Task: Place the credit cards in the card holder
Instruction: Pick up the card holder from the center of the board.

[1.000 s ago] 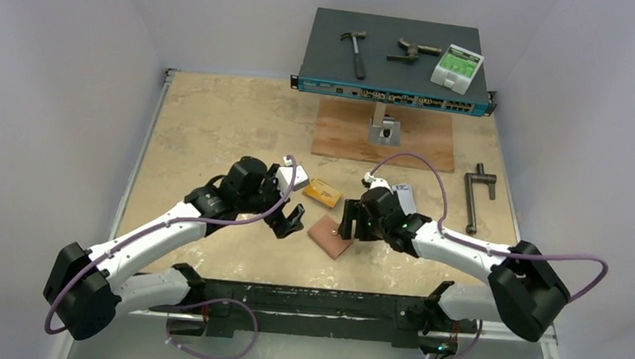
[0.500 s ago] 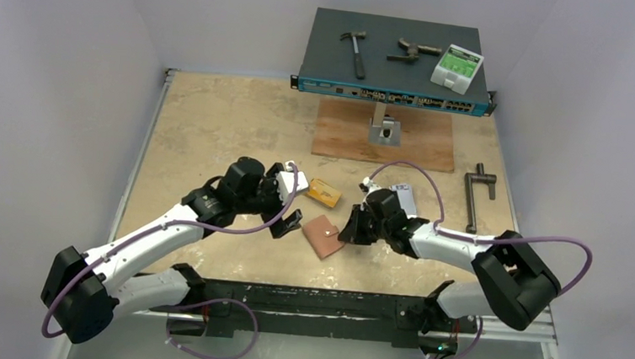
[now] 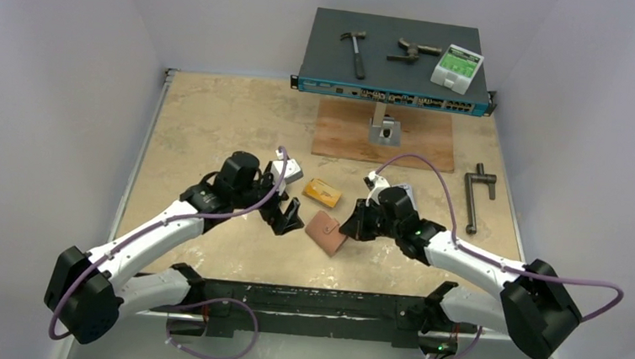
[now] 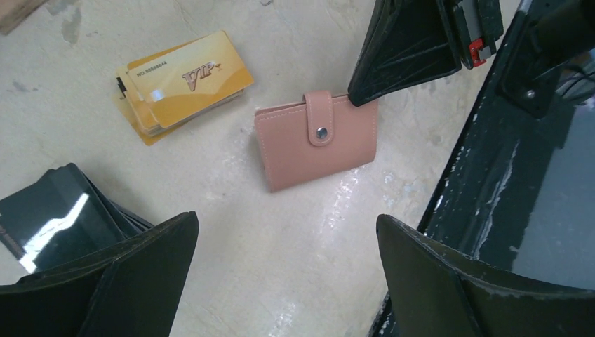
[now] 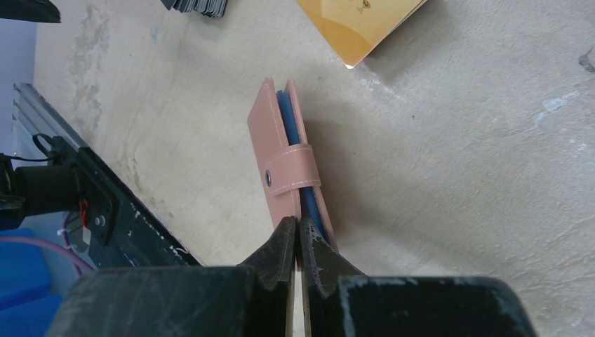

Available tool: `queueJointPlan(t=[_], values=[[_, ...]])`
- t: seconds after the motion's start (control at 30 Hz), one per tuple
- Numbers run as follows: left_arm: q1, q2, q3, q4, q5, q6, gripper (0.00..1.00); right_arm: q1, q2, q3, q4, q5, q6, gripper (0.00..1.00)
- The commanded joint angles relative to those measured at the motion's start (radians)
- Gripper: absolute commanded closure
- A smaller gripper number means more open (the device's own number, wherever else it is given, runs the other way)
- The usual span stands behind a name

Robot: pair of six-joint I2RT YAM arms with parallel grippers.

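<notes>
The salmon-pink card holder (image 3: 326, 232) is held up off the table by my right gripper, its snap tab fastened (image 4: 316, 140). My right gripper (image 5: 298, 228) is shut on the near edge of its top cover (image 5: 288, 161), and blue shows between the covers. In the top view the right gripper (image 3: 351, 229) sits at the holder's right edge. A stack of orange-gold credit cards (image 3: 322, 193) (image 4: 182, 84) (image 5: 361, 24) lies just beyond it. Black cards (image 4: 49, 217) rest beside my left finger. My left gripper (image 3: 288, 220) (image 4: 288, 225) stands wide open over bare table, left of the holder.
A network switch (image 3: 394, 62) on a stand at the back carries a hammer (image 3: 355, 51), another tool and a white box. A wooden board (image 3: 418, 140) lies under the stand. A metal clamp tool (image 3: 479, 195) lies at the right. The black front rail (image 3: 322, 302) is close by.
My right gripper has gone from open to shut, pinching the card holder's edge, and the holder has shifted slightly. The left gripper has stayed about where it was, still open.
</notes>
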Motion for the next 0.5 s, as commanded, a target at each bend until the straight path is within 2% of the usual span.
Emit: queueJointPlan(t=[0.0,0.27,0.47], values=[[0.036,0.028,0.024,0.076,0.151,-0.14,0.0,0.009,-0.072,0.031,-0.038,0.029,-0.074,1.0],[0.076,0.12,0.033,0.121,0.245,-0.073,0.0,0.066,-0.168,0.136,-0.117,0.086,-0.151,1.0],[0.116,0.165,0.076,0.131,0.29,-0.022,0.0,0.086,-0.165,0.239,-0.164,0.042,-0.188,1.0]])
